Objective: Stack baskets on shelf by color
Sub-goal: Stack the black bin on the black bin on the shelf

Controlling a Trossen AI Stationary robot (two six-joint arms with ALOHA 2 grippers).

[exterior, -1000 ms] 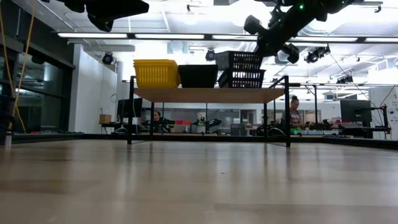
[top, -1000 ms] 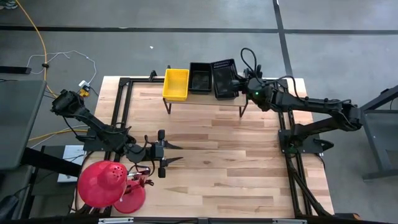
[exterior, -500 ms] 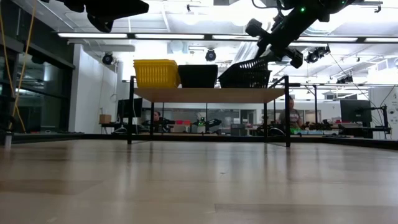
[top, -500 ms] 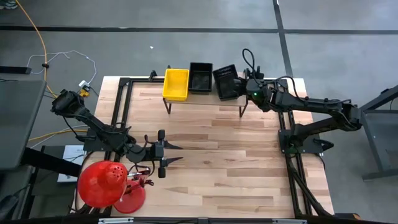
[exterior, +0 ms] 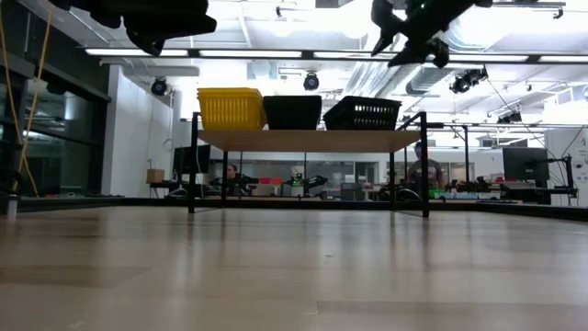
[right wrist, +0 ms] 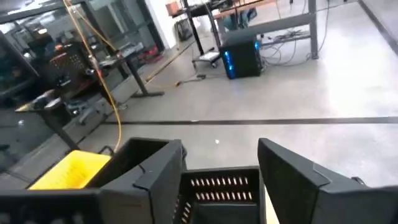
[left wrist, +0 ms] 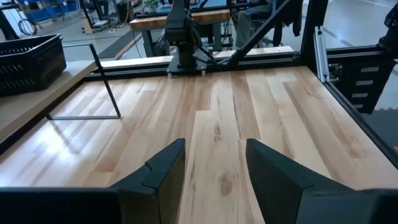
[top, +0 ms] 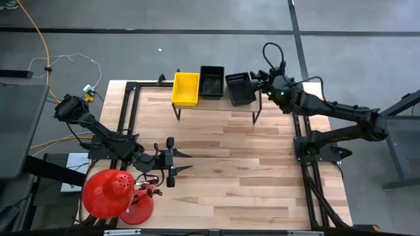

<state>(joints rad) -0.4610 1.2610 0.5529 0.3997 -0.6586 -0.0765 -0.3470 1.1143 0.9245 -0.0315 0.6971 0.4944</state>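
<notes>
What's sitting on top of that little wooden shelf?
On the shelf stand a yellow basket, a black basket in the middle and a black mesh basket in a row. Whether more baskets are nested inside them can't be seen.

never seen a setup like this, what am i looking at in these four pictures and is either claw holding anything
This is a table robot with two dark jointed arms, each ending in a two-finger claw. One picture looks straight down from above, one looks level across the tabletop, and the other two come from cameras on each arm's wrist.

On the wooden table stands a low shelf carrying three baskets in a row: a yellow basket, a black basket in the middle, and another black basket at the end nearest the right arm.

The right claw hangs just above that end basket, fingers open, holding nothing. The left claw waits over the bare table, also open and empty. A red dome-shaped object sits at the table's edge beside the left arm.
</notes>
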